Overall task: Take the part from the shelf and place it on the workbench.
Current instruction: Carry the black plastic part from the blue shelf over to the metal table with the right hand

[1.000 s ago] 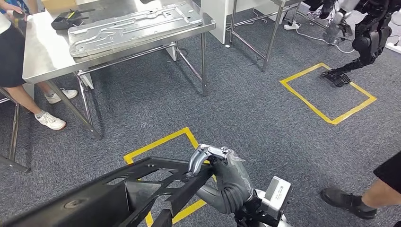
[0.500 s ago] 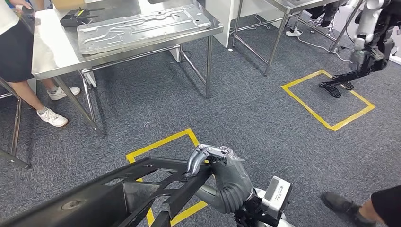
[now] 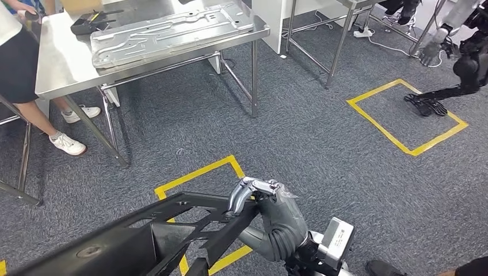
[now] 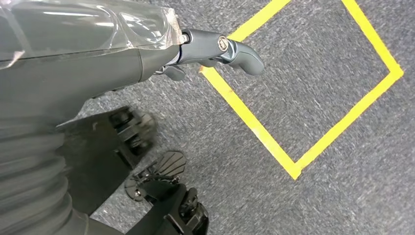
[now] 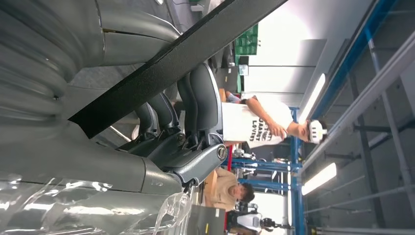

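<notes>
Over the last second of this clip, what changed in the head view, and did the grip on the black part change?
The whole head view shifted, so the camera moved rather than the steel workbench or the yellow floor squares. The other robot at the far square changed its stance, and the person's shoe slid nearly out of frame. Unchanged: the right hand grips the black frame part as before.
</notes>
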Available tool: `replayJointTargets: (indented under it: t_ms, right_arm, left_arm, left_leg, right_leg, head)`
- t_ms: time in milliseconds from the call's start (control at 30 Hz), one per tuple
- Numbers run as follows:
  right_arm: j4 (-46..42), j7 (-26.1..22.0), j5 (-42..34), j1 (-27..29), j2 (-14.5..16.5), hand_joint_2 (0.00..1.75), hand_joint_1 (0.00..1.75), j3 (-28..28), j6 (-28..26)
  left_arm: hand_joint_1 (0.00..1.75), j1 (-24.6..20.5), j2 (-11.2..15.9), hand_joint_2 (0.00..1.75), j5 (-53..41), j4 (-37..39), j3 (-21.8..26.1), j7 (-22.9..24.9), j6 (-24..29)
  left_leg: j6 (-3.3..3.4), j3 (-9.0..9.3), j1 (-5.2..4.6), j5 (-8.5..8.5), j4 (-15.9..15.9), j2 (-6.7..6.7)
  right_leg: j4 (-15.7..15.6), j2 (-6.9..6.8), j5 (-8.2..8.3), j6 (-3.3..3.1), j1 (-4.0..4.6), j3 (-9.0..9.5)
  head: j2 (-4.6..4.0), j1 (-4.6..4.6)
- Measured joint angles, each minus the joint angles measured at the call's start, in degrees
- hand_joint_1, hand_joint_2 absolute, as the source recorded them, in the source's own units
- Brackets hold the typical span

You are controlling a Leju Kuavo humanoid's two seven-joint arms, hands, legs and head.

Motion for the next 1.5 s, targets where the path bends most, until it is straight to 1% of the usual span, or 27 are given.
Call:
replayJointTargets:
  t_ms: [67,100,133,167,233,267,333,433,467,567,600,633,667,700,767,800,900,967,1000,1067,1133,1167,1233,1300,1333,1433,1500]
  right_arm:
    - [0.01,-0.01,0.03,0.09,0.04,1.75,1.75,0.0,-0.01]
    - [0.01,-0.01,0.05,0.13,0.04,1.75,1.75,0.0,0.0]
    - [0.01,-0.02,0.05,0.13,0.05,1.75,1.75,0.0,0.01]
    - [0.01,-0.02,0.07,0.12,0.08,1.75,1.75,0.0,0.02]
    - [0.01,-0.03,0.08,0.09,0.21,1.75,1.75,0.0,0.07]
    - [0.01,-0.05,0.08,0.07,0.28,1.75,1.75,0.0,0.1]
    - [0.01,-0.09,0.09,0.06,0.32,1.75,1.75,0.0,0.17]
    - [0.02,-0.08,0.12,-0.03,0.33,1.75,1.75,0.0,0.21]
    - [0.03,-0.08,0.12,-0.05,0.32,1.75,1.75,0.0,0.21]
    - [0.08,-0.08,0.13,-0.02,0.31,1.75,1.75,0.01,0.23]
    - [0.1,-0.08,0.13,0.0,0.31,1.75,1.75,0.02,0.27]
    - [0.13,-0.09,0.13,0.01,0.31,1.75,1.75,0.03,0.29]
    - [0.14,-0.09,0.13,0.0,0.31,1.75,1.75,0.04,0.33]
    - [0.14,-0.1,0.13,0.0,0.31,1.75,1.75,0.04,0.35]
    - [0.16,-0.09,0.13,-0.07,0.32,1.75,1.75,0.04,0.36]
    - [0.17,-0.09,0.14,-0.13,0.33,1.75,1.75,0.04,0.36]
    - [0.18,-0.11,0.18,-0.22,0.37,1.75,1.75,0.06,0.38]
    - [0.18,-0.12,0.2,-0.25,0.4,1.75,1.75,0.07,0.39]
    - [0.18,-0.13,0.21,-0.26,0.43,1.75,1.75,0.07,0.39]
    - [0.18,-0.13,0.22,-0.27,0.46,1.75,1.75,0.07,0.4]
    - [0.19,-0.12,0.23,-0.26,0.48,1.75,1.75,0.07,0.4]
    - [0.19,-0.12,0.24,-0.26,0.48,1.75,1.75,0.07,0.4]
    - [0.2,-0.11,0.24,-0.26,0.48,1.75,1.75,0.07,0.4]
    - [0.2,-0.13,0.24,-0.27,0.5,1.75,1.75,0.07,0.42]
    - [0.2,-0.14,0.24,-0.27,0.52,1.75,1.75,0.07,0.45]
    - [0.2,-0.12,0.24,-0.28,0.58,1.75,1.75,0.07,0.56]
    - [0.21,-0.11,0.24,-0.28,0.57,1.75,1.75,0.07,0.56]
  left_arm:
    - [0.0,0.19,0.01,1.75,0.09,0.0,-0.18,-0.02,-0.01]
    - [0.0,0.33,0.01,1.75,0.14,0.0,-0.27,-0.04,-0.01]
    - [0.0,0.43,0.01,1.75,0.18,0.0,-0.33,-0.08,-0.01]
    - [0.0,0.46,0.01,1.75,0.21,0.0,-0.37,-0.13,-0.01]
    - [0.0,0.36,0.03,1.75,0.29,0.0,-0.43,-0.24,0.0]
    - [0.0,0.28,0.05,1.75,0.3,0.0,-0.45,-0.33,0.0]
    - [0.0,0.27,0.12,1.75,0.32,0.0,-0.51,-0.45,0.0]
    - [0.0,0.31,0.17,1.75,0.37,0.0,-0.57,-0.64,0.0]
    - [0.0,0.27,0.16,1.75,0.38,0.0,-0.59,-0.71,0.0]
    - [0.0,0.28,0.14,1.75,0.46,0.0,-0.65,-0.81,-0.01]
    - [0.0,0.31,0.14,1.75,0.49,0.0,-0.66,-0.81,-0.02]
    - [0.0,0.33,0.14,1.75,0.5,0.0,-0.66,-0.81,-0.01]
    - [0.0,0.34,0.14,1.75,0.51,0.0,-0.66,-0.81,-0.01]
    - [0.0,0.34,0.14,1.75,0.53,0.0,-0.67,-0.81,-0.02]
    - [0.0,0.31,0.14,1.75,0.56,0.0,-0.67,-0.81,-0.01]
    - [0.0,0.29,0.14,1.75,0.6,0.0,-0.68,-0.83,-0.01]
    - [0.0,0.31,0.14,1.75,0.69,0.0,-0.71,-0.86,0.0]
    - [0.0,0.33,0.15,1.75,0.72,0.0,-0.71,-0.85,0.02]
    - [0.0,0.31,0.16,1.75,0.73,0.0,-0.71,-0.85,0.02]
    - [0.0,0.36,0.16,1.75,0.78,0.0,-0.71,-0.86,0.02]
    - [0.0,0.5,0.16,1.75,0.88,0.0,-0.71,-0.86,0.02]
    - [0.0,0.54,0.16,1.75,0.93,0.0,-0.71,-0.86,0.02]
    - [0.0,0.51,0.16,1.75,0.98,0.0,-0.71,-0.86,0.03]
    - [0.0,0.43,0.16,1.75,1.01,0.0,-0.71,-0.88,0.05]
    - [0.0,0.44,0.16,1.75,1.04,0.0,-0.71,-0.89,0.08]
    - [0.0,0.55,0.16,1.75,1.14,0.0,-0.71,-0.88,0.14]
    - [0.0,0.53,0.16,1.75,1.16,0.0,-0.71,-0.9,0.15]
  left_leg:
    - [-0.31,-3.88,0.1,-3.11,7.91,0.03]
    - [-0.28,-5.09,0.12,-3.51,10.12,0.05]
    - [-0.09,-4.82,0.1,-2.52,9.3,0.05]
    - [0.23,-3.42,0.03,-0.64,6.15,0.07]
    - [1.3,0.89,-0.35,3.32,-2.95,0.3]
    - [1.74,2.3,-0.63,4.42,-6.15,0.42]
    - [2.13,2.96,-1.05,4.81,-8.14,0.53]
    - [2.62,3.38,-0.74,5.52,-9.08,0.42]
    - [2.8,3.59,-0.53,5.77,-9.41,0.41]
    - [3.02,3.7,-0.53,5.83,-9.52,0.42]
    - [3.05,3.71,-0.58,5.8,-9.51,0.41]
    - [3.06,3.76,-0.61,5.76,-9.49,0.37]
    - [3.03,3.88,-0.61,5.7,-9.47,0.31]
    - [2.92,4.03,-0.61,5.59,-9.42,0.24]
    - [2.53,4.15,-0.84,5.27,-9.18,0.16]
    - [2.32,4.1,-0.94,5.15,-9.06,0.16]
    - [1.89,3.97,-0.94,4.93,-8.84,0.18]
    - [1.22,3.03,-0.74,3.34,-6.5,0.26]
    - [0.77,1.71,-0.56,1.69,-3.57,0.3]
    - [0.11,-2.54,-0.2,-2.36,5.31,0.36]
    - [-0.09,-5.52,0.04,-3.78,10.9,0.37]
    - [-0.07,-5.21,0.11,-2.65,9.91,0.37]
    - [0.22,-1.2,0.17,1.86,1.27,0.4]
    - [0.64,2.56,-0.06,4.87,-6.71,0.43]
    - [0.84,3.26,-0.21,5.3,-8.38,0.43]
    - [1.67,3.24,-0.43,5.43,-8.84,0.36]
    - [2.38,3.52,-0.27,5.74,-9.28,0.34]
  right_leg:
    - [0.0,-0.06,-0.04,-0.14,0.05,-0.03]
    - [0.0,-0.08,-0.06,-0.15,0.1,-0.01]
    - [0.0,-0.07,-0.08,-0.16,0.15,0.05]
    - [0.0,-0.06,-0.1,-0.15,0.23,0.14]
    - [-0.01,-0.06,-0.16,-0.07,0.42,0.34]
    - [-0.03,-0.09,-0.2,0.09,0.43,0.39]
    - [-0.18,-0.17,-0.24,0.63,0.38,0.41]
    - [0.5,-0.19,-0.99,1.54,0.3,0.24]
    - [2.65,-0.14,-2.38,1.73,0.34,-0.67]
    - [14.3,-0.02,-7.9,2.04,0.39,-6.13]
    - [16.45,-0.01,-8.31,2.1,0.4,-7.2]
    - [16.25,0.0,-7.59,2.1,0.41,-7.12]
    - [13.43,0.0,-5.8,2.04,0.41,-5.75]
    - [8.95,0.01,-3.56,1.94,0.4,-3.48]
    - [1.22,0.04,-0.7,1.47,0.49,0.38]
    - [-0.5,0.06,-0.3,1.21,0.56,1.17]
    - [-0.95,0.03,-0.28,0.53,0.72,1.17]
    - [-1.06,-0.04,-0.18,0.04,0.53,1.22]
    - [-1.09,-0.09,-0.15,-0.15,0.41,1.23]
    - [-1.08,-0.17,-0.18,-0.34,0.39,1.2]
    - [-1.07,-0.22,-0.24,-0.36,0.39,1.24]
    - [-1.07,-0.21,-0.27,-0.34,0.39,1.3]
    - [-1.08,-0.15,-0.36,-0.24,0.38,1.53]
    - [-1.15,-0.12,-0.46,0.12,0.5,1.66]
    - [-1.19,-0.12,-0.48,0.39,0.55,1.66]
    - [-1.36,-0.14,-0.55,1.37,0.42,1.72]
    - [0.92,-0.1,-2.2,1.86,0.37,0.84]
  head:
    - [0.0,0.0]
    - [0.0,0.0]
    - [0.0,0.0]
    - [0.0,0.0]
    - [0.0,0.01]
    - [0.0,-0.01]
    - [0.0,-0.01]
    - [0.0,0.06]
    - [0.0,0.13]
    - [0.0,0.29]
    - [0.0,0.3]
    - [0.0,0.29]
    - [0.0,0.29]
    - [0.0,0.3]
    - [0.0,0.33]
    - [0.0,0.33]
    - [0.0,0.32]
    - [0.0,0.28]
    - [0.0,0.26]
    - [0.0,0.21]
    - [0.0,0.21]
    - [0.0,0.21]
    - [0.0,0.21]
    - [0.0,0.21]
    - [0.0,0.22]
    - [0.0,0.29]
    - [0.0,0.34]
